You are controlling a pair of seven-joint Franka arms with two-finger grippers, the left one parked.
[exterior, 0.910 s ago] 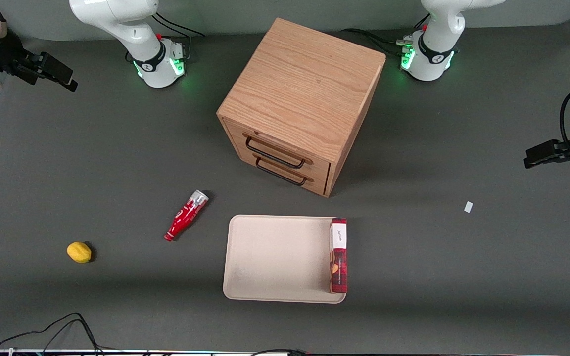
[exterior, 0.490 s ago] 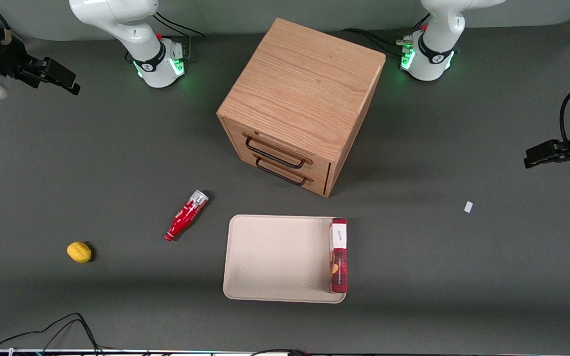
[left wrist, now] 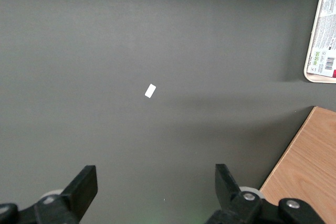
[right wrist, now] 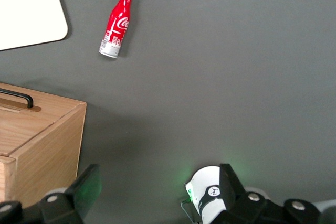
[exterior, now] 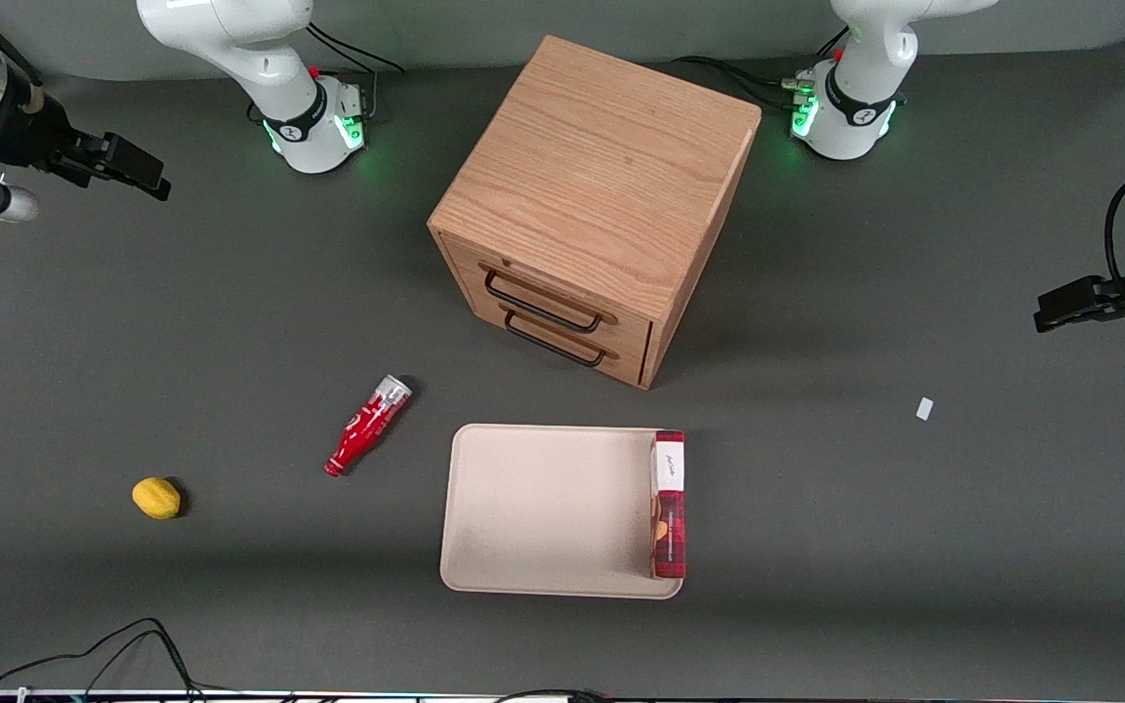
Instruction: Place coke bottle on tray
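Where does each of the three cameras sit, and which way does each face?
Front view: high, facing both arm bases, looking down on coke bottle, tray, cabinet; the tool hangs open, high at the working arm's end.
Right wrist view: looks down past tool fingers at bottle and tray corner.
Left wrist view: looks down at table.
All three show the tray.

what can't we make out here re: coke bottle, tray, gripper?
- gripper: high above the table at the working arm's end; fingers open, bases cut off by the right wrist frame edge.
- tray: mostly cut off in the right wrist view.
- coke bottle: logo unreadably small in the front view.
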